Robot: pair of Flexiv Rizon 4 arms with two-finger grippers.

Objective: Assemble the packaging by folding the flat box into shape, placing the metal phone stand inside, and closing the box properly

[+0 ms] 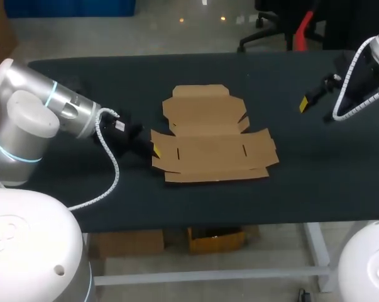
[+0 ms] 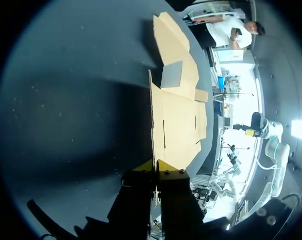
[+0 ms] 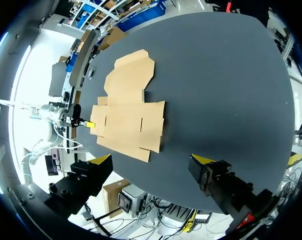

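While the left end effector (image 2: 156, 164) pinches the flat cardboard box (image 1: 211, 135) by its edge, the right end effector (image 3: 152, 159) hangs wide open above the tabletop (image 1: 302, 182).

Head overhead, wrists low; flat box (image 1: 208, 135) seemingly in all.

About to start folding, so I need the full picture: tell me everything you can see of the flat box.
The flat box is a brown cardboard blank, unfolded, lying flat in the middle of the dark table. Its far side has a tabbed lid panel. Nearer the robot is a wide panel with two short slits and small side flaps. The left gripper has its fingers closed on the box's left edge. Nothing else touches it.
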